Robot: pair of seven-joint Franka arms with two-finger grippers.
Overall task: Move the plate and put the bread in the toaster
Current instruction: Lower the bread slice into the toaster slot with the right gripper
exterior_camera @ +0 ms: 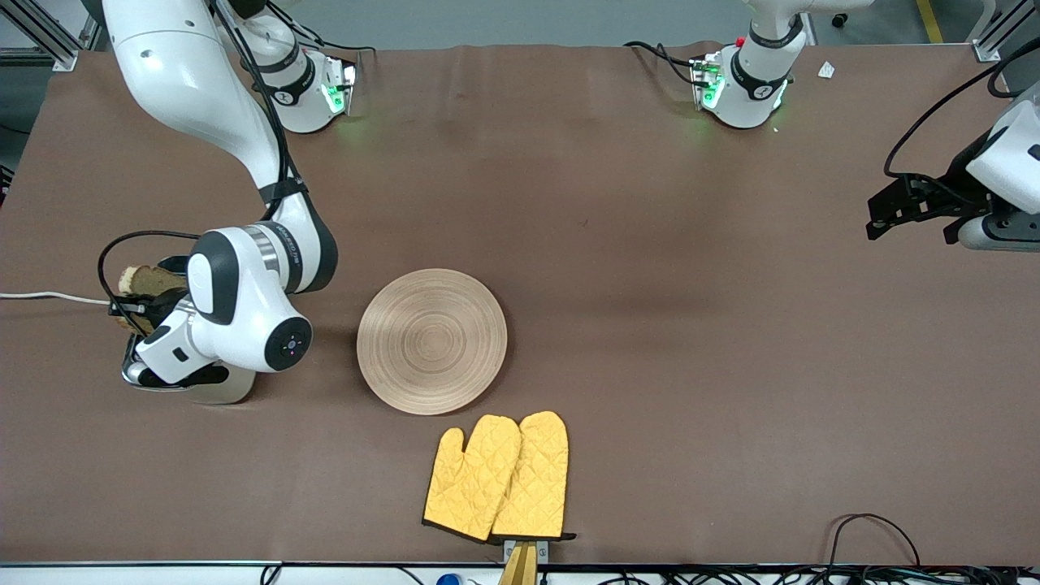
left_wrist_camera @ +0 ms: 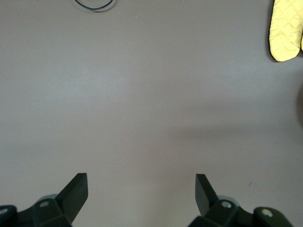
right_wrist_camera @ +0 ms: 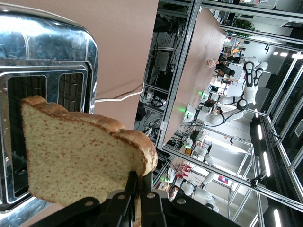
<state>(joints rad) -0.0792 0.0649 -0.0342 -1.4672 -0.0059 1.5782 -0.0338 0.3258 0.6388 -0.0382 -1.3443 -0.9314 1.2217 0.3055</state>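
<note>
Right gripper (right_wrist_camera: 135,201): clamped on the edge of the bread (right_wrist_camera: 80,161), slice held upright over the toaster (right_wrist_camera: 45,71), whose chrome top and two slots show just beneath it. Toaster: at the right arm's end of the table, white cord (exterior_camera: 49,297) trailing off the edge. Left gripper (left_wrist_camera: 141,194): waiting, jaws spread wide, over bare tabletop. Plate (exterior_camera: 432,341): flat mid-table, bare. Yellow oven mitts (exterior_camera: 500,478): a pair, nearer the front camera than the plate.

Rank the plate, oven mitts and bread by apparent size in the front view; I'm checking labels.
1. plate
2. oven mitts, slightly smaller
3. bread, smallest, though partly hidden by the right arm
</note>
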